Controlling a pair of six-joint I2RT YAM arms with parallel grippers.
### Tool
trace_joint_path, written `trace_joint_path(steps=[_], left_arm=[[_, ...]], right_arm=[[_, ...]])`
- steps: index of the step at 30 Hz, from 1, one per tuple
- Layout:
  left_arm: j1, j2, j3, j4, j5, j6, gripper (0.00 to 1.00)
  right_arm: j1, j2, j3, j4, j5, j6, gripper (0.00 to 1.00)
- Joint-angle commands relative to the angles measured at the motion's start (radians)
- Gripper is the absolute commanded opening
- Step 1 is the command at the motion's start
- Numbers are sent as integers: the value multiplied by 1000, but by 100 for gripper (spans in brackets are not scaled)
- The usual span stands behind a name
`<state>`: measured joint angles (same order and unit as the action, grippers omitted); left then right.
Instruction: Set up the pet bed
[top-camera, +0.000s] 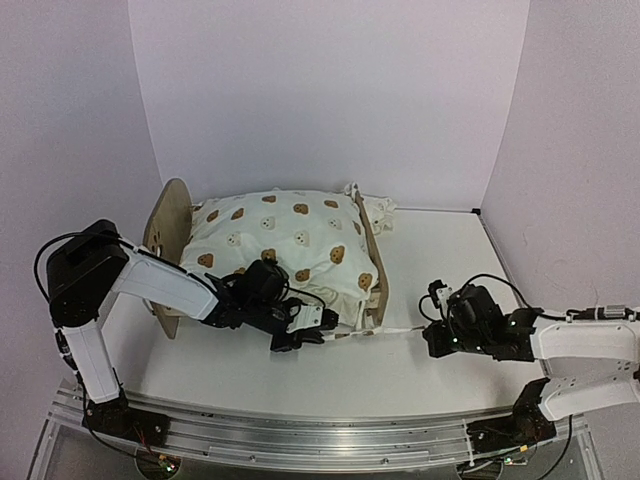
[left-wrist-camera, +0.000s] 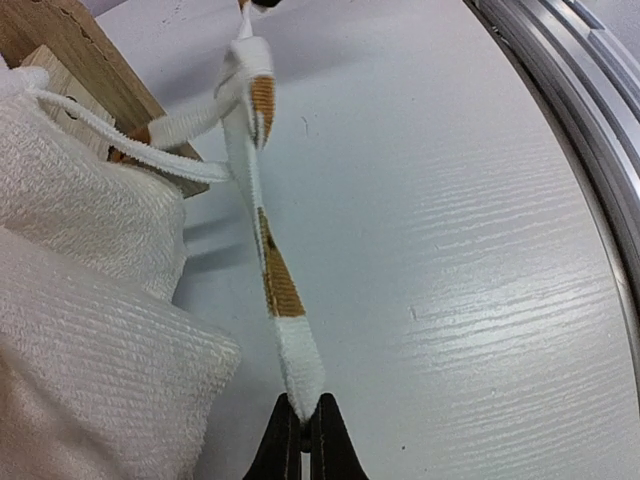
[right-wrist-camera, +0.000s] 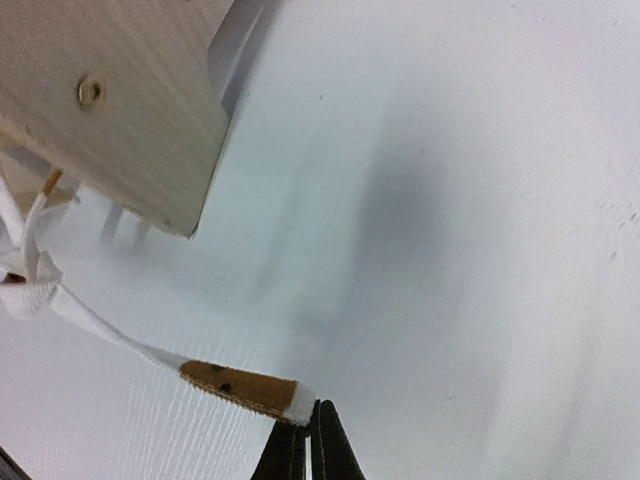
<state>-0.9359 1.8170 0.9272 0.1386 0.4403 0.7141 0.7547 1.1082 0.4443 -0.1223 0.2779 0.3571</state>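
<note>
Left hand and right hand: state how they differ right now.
Place: the left hand is tucked against the pet bed at its near corner; the right hand stands apart from it, out on the table.
Grip: the left hand pinches a white stretch of tie string; the right hand pinches tie string right beside a brown patch.
Shared: both are shut on string.

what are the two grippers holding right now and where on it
The left gripper pinches the free end of one tie string; the right gripper pinches the free end of the other tie string.
</note>
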Motion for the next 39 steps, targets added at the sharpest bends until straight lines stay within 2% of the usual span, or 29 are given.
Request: trace_joint_path(steps=[1,8,17,22,32,34,39], left_arm=[[44,-105,-7,-85,-87,133,0],[71,-204,-75,-152,-141,172,0],[86,-224,-153,-165,-195,170,0],[87,-217,-130,-174,-147,102,0],[82,-205,-75,-146,-52,22,0],[76,-203,-76,-142,-47,22,0],[67,-195,-115,-143,-52,49,0]], right_arm=[[-64,3,197,-98,39,-127,0],[-179,13,343,-187,8,-216,0],[-190,66,589,-257,-89,-271,0],[-185,130,713,-260,-313,-195,0],[-124,253,820,-219,-539,-151,0],[-118,264,821,-216,-535,-140,0],[-174,258,845,-247,-368,-131,0]])
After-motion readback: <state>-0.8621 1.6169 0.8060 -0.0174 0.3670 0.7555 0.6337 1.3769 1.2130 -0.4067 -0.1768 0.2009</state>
